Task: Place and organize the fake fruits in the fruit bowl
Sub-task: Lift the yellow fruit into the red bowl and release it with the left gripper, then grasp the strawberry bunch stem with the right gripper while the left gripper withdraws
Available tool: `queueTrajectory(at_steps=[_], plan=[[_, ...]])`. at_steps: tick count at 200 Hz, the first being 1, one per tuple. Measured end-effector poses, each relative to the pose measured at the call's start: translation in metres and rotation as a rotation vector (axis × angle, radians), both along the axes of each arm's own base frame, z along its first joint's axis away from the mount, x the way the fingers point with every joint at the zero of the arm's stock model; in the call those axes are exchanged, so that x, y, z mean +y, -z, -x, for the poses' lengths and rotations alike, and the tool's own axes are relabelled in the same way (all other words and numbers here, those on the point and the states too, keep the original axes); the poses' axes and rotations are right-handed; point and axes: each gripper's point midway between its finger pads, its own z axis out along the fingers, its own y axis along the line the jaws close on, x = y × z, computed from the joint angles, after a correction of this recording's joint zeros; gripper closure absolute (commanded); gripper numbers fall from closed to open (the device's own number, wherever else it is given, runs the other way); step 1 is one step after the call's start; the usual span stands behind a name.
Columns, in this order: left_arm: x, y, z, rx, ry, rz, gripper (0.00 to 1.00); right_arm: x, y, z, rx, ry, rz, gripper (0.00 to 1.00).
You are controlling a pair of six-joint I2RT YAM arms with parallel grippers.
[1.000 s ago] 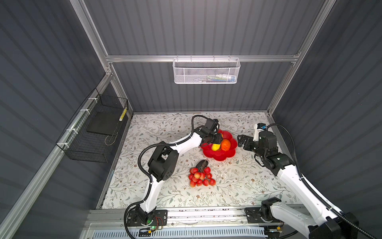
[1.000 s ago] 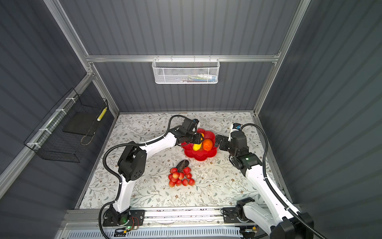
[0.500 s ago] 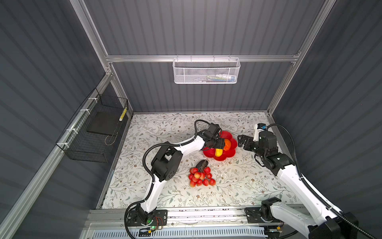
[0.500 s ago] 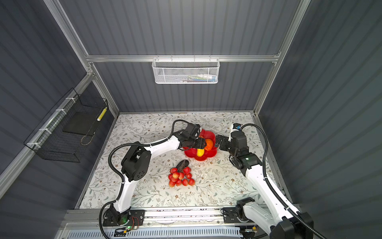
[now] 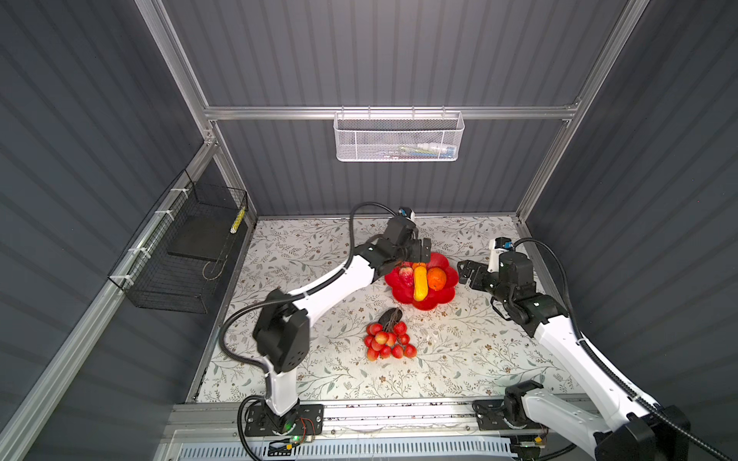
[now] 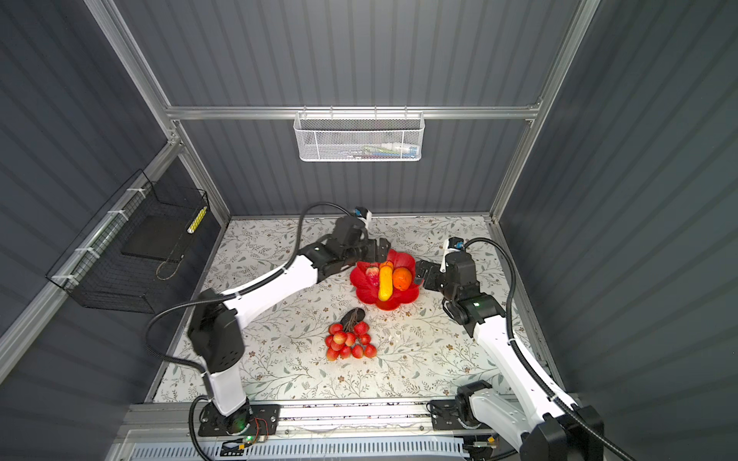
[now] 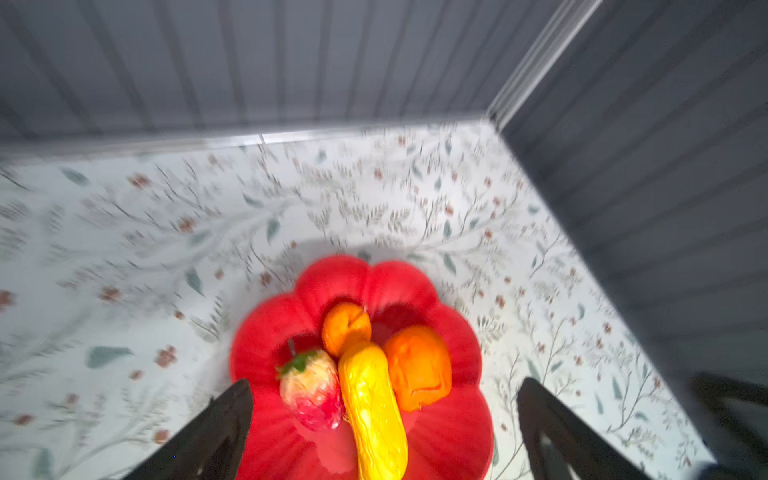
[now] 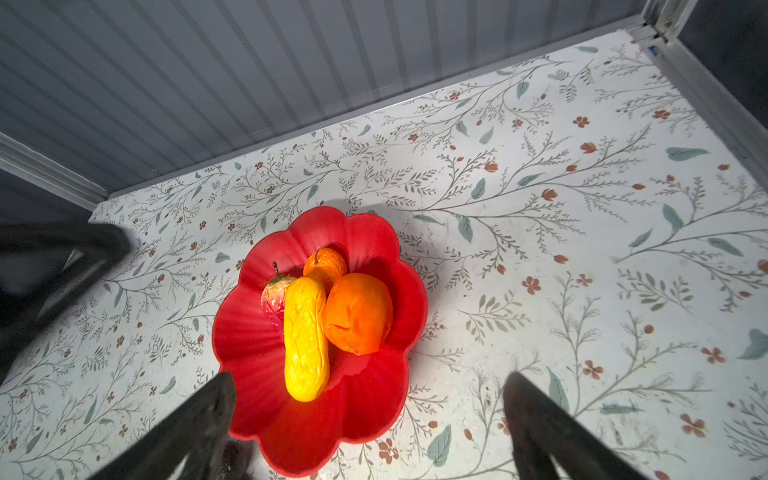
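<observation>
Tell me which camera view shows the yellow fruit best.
The right wrist view: the yellow fruit lies whole and sharp in the fruit bowl. The left wrist view blurs it and cuts off its end. In both top views it is whole but small.

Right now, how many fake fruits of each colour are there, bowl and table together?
Orange: 2 (large orange, small orange)
Red: 2 (strawberry, grape-like bunch)
Yellow: 1 (oblong fruit)
Dark: 1 (avocado)
Total: 6

No text, label, brand, number or sign can be read anywhere in these views; nothing legible shows.
</observation>
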Motion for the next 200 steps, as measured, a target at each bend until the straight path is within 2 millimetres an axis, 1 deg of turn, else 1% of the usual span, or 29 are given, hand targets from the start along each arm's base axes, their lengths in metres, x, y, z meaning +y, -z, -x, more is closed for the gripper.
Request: queueTrajectory(at_steps=[7,14,19,27,34,41,48,63,70,82,91,97,105,121,135,147,162,180,200], plan=[[0.018,-0.025,0.005,-0.065,-0.046,0.023,0.00,0.003,0.003,0.000,0.010,-0.013,-0.004,0.02],[0.036,-0.044,0.011,-0.120,-0.091,0.042,0.00,0.007,0.006,0.000,0.019,-0.032,-0.010,0.02],[0.050,-0.053,0.015,-0.151,-0.127,0.049,0.00,0.011,0.007,0.000,0.024,-0.047,-0.014,0.03],[0.071,-0.059,0.022,-0.185,-0.180,0.051,0.00,0.019,0.009,0.002,0.030,-0.075,-0.020,0.04],[0.091,-0.056,0.028,-0.202,-0.232,0.043,0.00,0.029,0.009,0.004,0.030,-0.109,-0.027,0.05],[0.109,-0.046,0.033,-0.202,-0.281,0.020,0.00,0.041,0.009,0.008,0.026,-0.150,-0.032,0.06],[0.127,-0.031,0.037,-0.191,-0.327,-0.007,0.00,0.056,0.010,0.013,0.020,-0.201,-0.035,0.06],[0.166,0.017,0.045,-0.128,-0.423,-0.084,0.00,0.090,0.016,0.030,0.018,-0.320,-0.042,0.09],[0.184,0.043,0.052,-0.084,-0.466,-0.122,0.00,0.106,0.020,0.040,0.028,-0.379,-0.048,0.11],[0.212,0.078,0.065,-0.021,-0.529,-0.170,0.00,0.128,0.029,0.054,0.058,-0.462,-0.059,0.15],[0.231,0.096,0.076,0.014,-0.571,-0.187,0.00,0.143,0.038,0.062,0.088,-0.506,-0.066,0.17],[0.240,0.105,0.084,0.026,-0.594,-0.184,0.00,0.151,0.044,0.066,0.110,-0.532,-0.066,0.18],[0.250,0.112,0.094,0.037,-0.619,-0.173,0.00,0.160,0.054,0.072,0.141,-0.558,-0.061,0.19],[0.265,0.118,0.107,0.040,-0.664,-0.126,0.00,0.178,0.071,0.086,0.197,-0.610,-0.051,0.21],[0.272,0.118,0.113,0.038,-0.691,-0.087,0.00,0.190,0.083,0.096,0.240,-0.646,-0.043,0.22],[0.276,0.118,0.115,0.036,-0.711,-0.068,0.00,0.199,0.090,0.101,0.269,-0.664,-0.036,0.25],[0.277,0.117,0.116,0.035,-0.725,-0.058,0.00,0.207,0.093,0.101,0.288,-0.671,-0.033,0.29],[0.279,0.119,0.117,0.044,-0.735,-0.066,0.00,0.214,0.095,0.096,0.300,-0.668,-0.034,0.34],[0.281,0.122,0.118,0.050,-0.739,-0.079,0.00,0.220,0.097,0.089,0.308,-0.662,-0.034,0.42]])
